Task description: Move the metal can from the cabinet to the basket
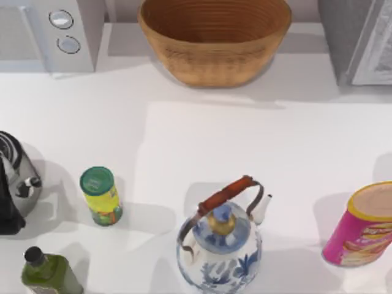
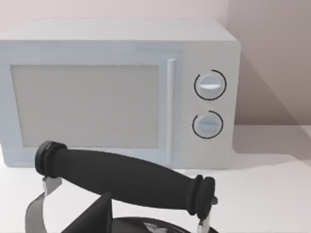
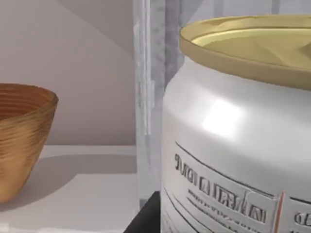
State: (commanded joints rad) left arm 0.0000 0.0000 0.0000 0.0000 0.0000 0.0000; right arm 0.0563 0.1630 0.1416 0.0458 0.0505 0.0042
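Can [image 3: 233, 141] close against right wrist camera

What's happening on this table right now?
A two-armed robot is meant to move a metal can from the grey cabinet to the wicker basket. The right wrist camera sees the can very close up, beside the cabinet's open door, with the basket off to one side. The basket holds nothing so far.
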